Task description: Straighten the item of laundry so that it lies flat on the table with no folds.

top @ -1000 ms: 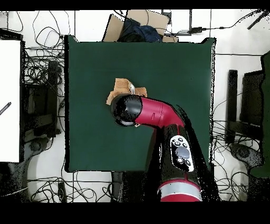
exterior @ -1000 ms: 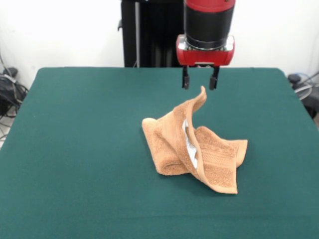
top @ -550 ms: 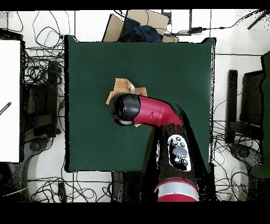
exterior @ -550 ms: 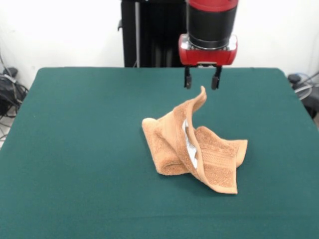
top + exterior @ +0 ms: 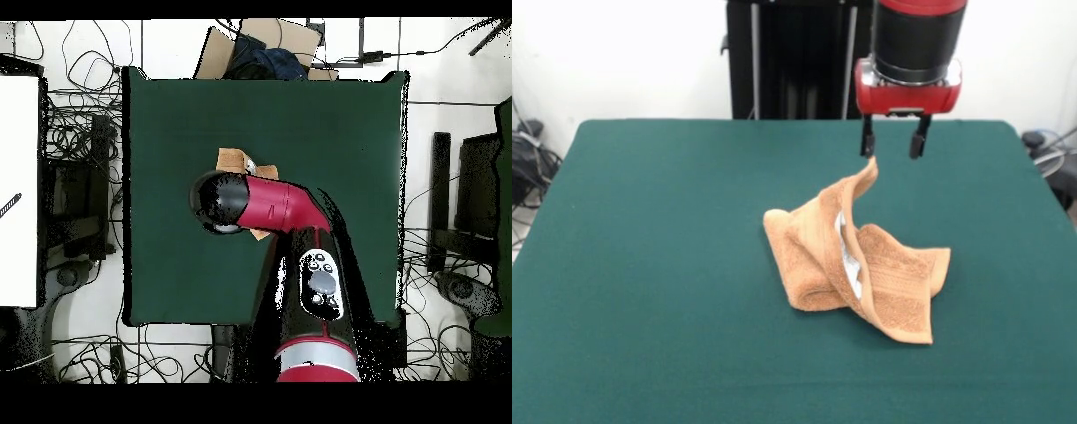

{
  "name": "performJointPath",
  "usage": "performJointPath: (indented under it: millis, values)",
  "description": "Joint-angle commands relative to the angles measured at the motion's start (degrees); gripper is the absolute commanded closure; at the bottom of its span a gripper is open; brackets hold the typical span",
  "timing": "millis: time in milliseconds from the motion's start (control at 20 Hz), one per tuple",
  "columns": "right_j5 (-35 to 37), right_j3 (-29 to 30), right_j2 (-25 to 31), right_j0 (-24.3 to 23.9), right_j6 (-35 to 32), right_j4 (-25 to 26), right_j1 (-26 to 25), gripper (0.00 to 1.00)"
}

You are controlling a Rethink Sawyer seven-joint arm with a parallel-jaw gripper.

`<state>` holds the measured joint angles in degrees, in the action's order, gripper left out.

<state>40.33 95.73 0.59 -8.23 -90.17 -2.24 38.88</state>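
Observation:
The item of laundry (image 5: 856,265) is a light orange-brown terry towel, crumpled in a heap near the middle of the green table (image 5: 644,265), with one corner sticking up and a white label showing in a fold. My gripper (image 5: 893,146) hangs open just above and to the right of that raised corner, holding nothing. In the overhead view the red arm covers most of the towel (image 5: 236,158); only an edge of it shows, and the gripper is hidden under the arm.
Cables and dark equipment (image 5: 75,180) lie on the floor around the table. A cardboard box (image 5: 250,45) with dark cloth sits beyond the table's far edge in the overhead view.
The gripper has moved to the right in the front view, away from directly over the raised corner. The towel has not moved.

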Motion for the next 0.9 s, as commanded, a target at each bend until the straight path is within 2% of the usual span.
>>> performJointPath:
  millis: [50,450,700,900]
  values:
    - [7.0,-2.2,1.2,-0.1,-5.1,2.2,-2.1,0.0]
    - [6.2,0.2,2.3,-1.1,-4.9,1.0,-1.3,0.0]
    - [4.8,0.7,3.7,-2.2,-5.0,-0.4,-2.2,0.0]
    - [4.0,-0.1,3.6,-2.1,-4.6,0.6,-3.4,0.0]
